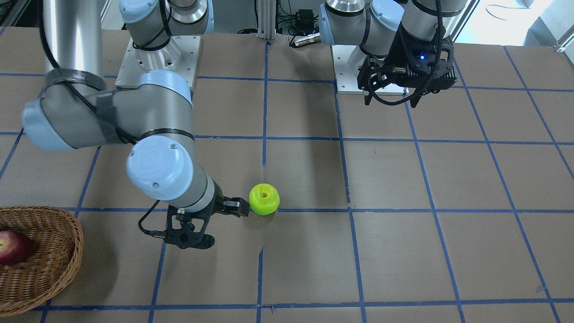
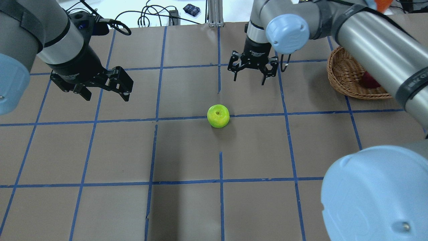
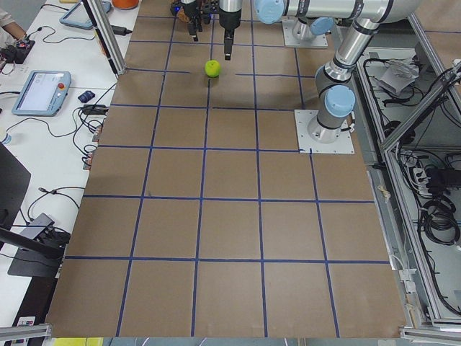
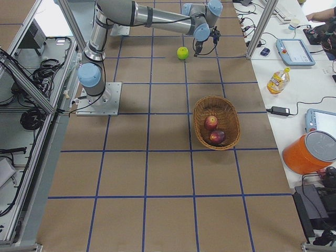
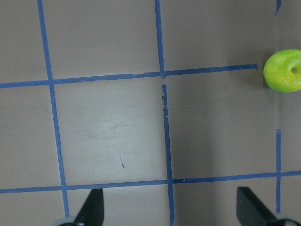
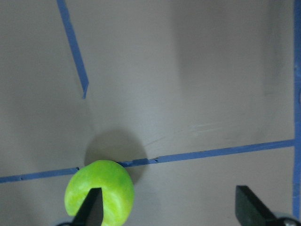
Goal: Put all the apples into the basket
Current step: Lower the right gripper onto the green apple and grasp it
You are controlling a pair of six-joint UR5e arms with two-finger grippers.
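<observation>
**Layout.** A green apple [image 2: 218, 115] lies alone on the tabletop [image 2: 187, 207], on a tape line [image 2: 180, 117] near the centre. The basket [image 4: 202, 123] stands well apart from it, on the right arm's [image 2: 367, 30] side. The right tool [image 2: 249, 75] hovers near the apple, its fingers [image 6: 91, 212] spread apart and holding nothing. The left tool [image 2: 105, 90] hangs off to the side, likewise spread and empty.

**Risk.** In the right wrist view the apple sits under one finger rather than between the pair. A straight descent would probably land that finger on the fruit and set it rolling. Round and smooth, it might also squirt out of an uneven pinch.

**Views compared.**
- The right-side view alone shows two apples in the basket, a red [image 4: 211, 122] and a maroon [image 4: 217, 137].
- The front view crops the basket and shows only one.
- In the overhead view the right arm hides most of the basket.
- Only the wrist view reveals the finger-to-apple offset.
</observation>
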